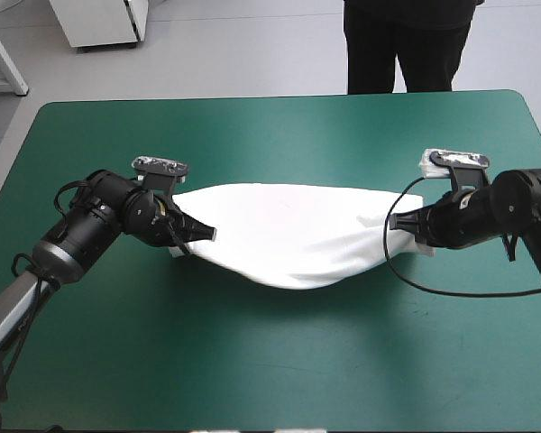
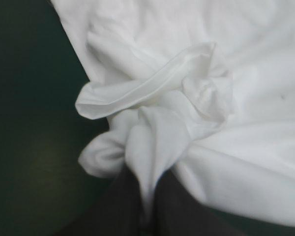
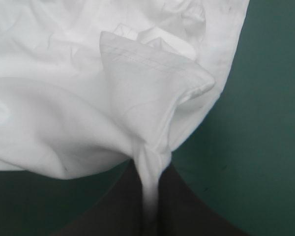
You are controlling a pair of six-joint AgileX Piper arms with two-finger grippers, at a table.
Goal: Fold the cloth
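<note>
We judge the T-shirt [image 1: 288, 234] soft, light and limp; mid-frame it sags between the left claw [image 1: 207, 233] and the right claw [image 1: 393, 225], each clamped on a bunched end.

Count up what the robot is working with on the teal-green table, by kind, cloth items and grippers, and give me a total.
White short-sleeved T-shirt: 1, stretched between the two arms.
Black two-finger grippers: 2, the left gripper and the right gripper, each shut on one end of the T-shirt.
Total: 3
</note>
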